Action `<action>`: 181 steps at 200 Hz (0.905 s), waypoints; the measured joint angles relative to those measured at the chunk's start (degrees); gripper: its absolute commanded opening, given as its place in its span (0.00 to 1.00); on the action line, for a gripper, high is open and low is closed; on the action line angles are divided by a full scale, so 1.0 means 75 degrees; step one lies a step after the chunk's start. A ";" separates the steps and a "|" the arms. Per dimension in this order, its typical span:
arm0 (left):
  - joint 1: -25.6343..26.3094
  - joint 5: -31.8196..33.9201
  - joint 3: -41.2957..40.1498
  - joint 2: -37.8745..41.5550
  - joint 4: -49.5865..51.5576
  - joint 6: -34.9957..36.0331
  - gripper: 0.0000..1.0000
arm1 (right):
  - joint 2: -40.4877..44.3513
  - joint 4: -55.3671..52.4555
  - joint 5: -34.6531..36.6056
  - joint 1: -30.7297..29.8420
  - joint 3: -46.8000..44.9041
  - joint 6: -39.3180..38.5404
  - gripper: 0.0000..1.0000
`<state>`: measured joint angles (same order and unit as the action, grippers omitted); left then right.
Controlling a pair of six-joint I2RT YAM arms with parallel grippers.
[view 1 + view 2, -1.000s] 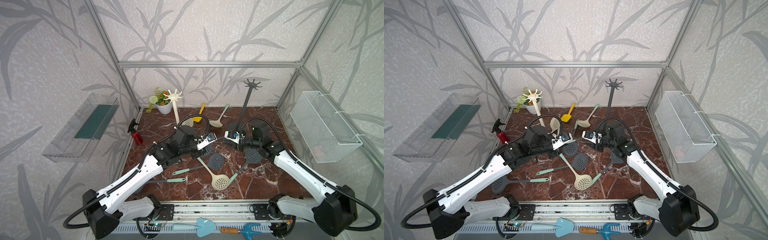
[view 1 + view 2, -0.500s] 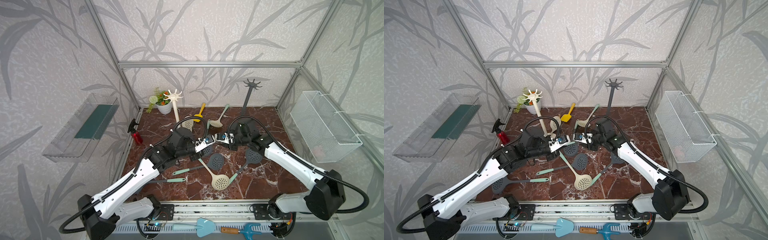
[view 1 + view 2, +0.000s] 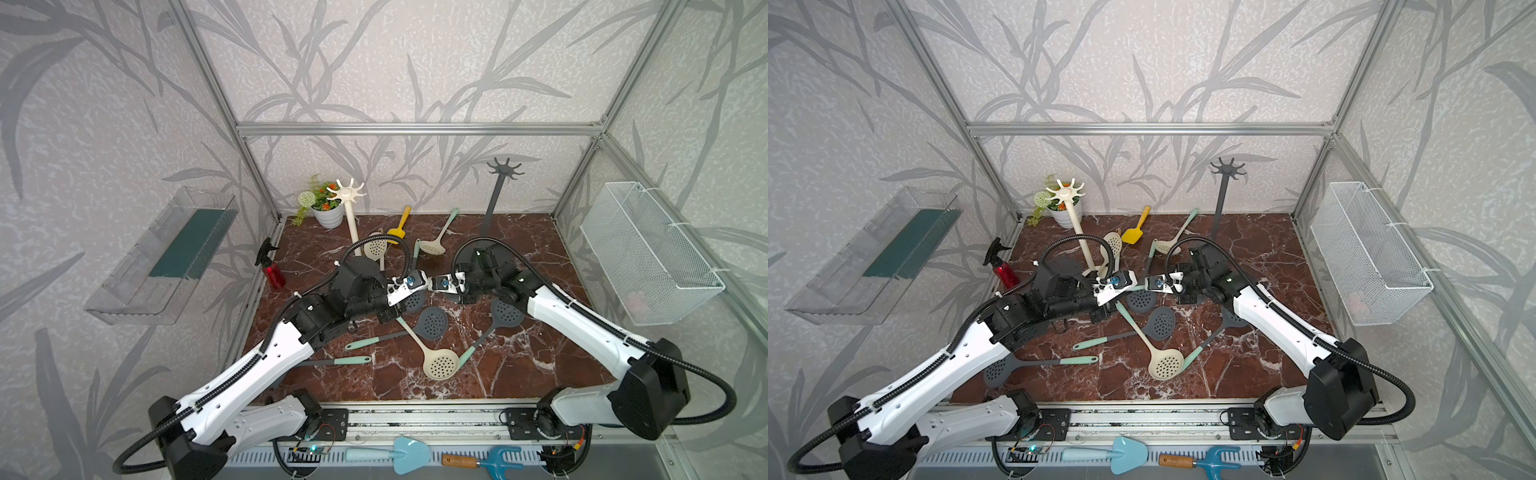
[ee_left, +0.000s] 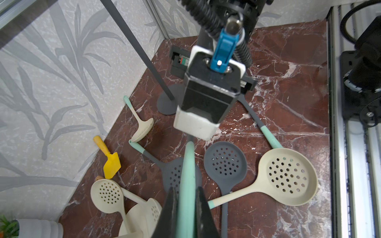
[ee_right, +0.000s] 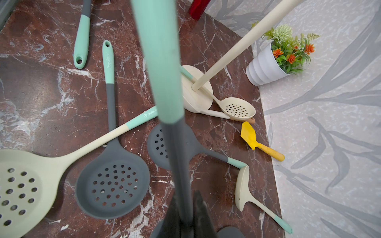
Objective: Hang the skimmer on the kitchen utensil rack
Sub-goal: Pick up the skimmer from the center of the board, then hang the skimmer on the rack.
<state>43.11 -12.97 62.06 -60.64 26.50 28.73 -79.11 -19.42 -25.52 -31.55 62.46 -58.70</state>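
The step in hand looks like a handover: the left gripper is clamped on the mint handle of the skimmer, the right gripper on its grey shaft; the tool hangs between them above the pile at mid-table. Next, probably, the left jaws must let go; the right arm then carries the handle end to the dark rack, far right.

**Setting:** robot test cell, dressed as a kitchen corner.

**Evidence:**
- aluminium frame boxing the space
- leaf-print wallpaper on every wall
- red marble-pattern desk
- left arm and right arm mounted on a rail at the near edge

**Props:**
- potted plant, far left
- clear wall shelf, left
- white wire basket, right
- cream utensil rack
- dark grey utensil rack
- loose skimmers on the desk
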 measured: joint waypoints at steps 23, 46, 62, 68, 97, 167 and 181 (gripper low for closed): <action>0.0015 0.0315 -0.0114 0.0160 -0.0172 -0.0175 0.23 | 0.0017 0.0323 0.0000 0.0000 -0.0044 0.0029 0.00; 0.0035 0.1037 -0.0157 0.0303 -0.0694 -0.0466 0.63 | 0.0114 0.0548 0.0000 0.0061 -0.0245 0.0551 0.00; -0.0006 0.1545 -0.0163 0.0495 -0.0965 -0.0749 0.77 | 0.0166 0.0784 0.0114 0.0251 -0.0411 0.1087 0.00; -0.0006 0.1714 -0.0178 0.0574 -0.1105 -0.0857 0.80 | 0.0184 0.0848 0.0160 0.0315 -0.0458 0.1268 0.00; -0.0006 0.2186 -0.0236 0.0839 -0.1492 -0.1198 0.88 | 0.0256 0.1209 0.0425 0.0545 -0.0580 0.2212 0.00; -0.0006 0.2911 -0.0443 0.0877 -0.2020 -0.1716 0.89 | -0.0676 0.1868 0.3226 0.0667 0.0245 0.5855 0.00; -0.0006 0.2932 -0.0443 0.0801 -0.2075 -0.1792 0.89 | -0.1087 0.1888 0.3891 0.0650 0.0644 0.6726 0.00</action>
<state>43.07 9.02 58.74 -54.63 10.94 15.29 -87.26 -5.26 3.66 -26.68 67.29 -8.25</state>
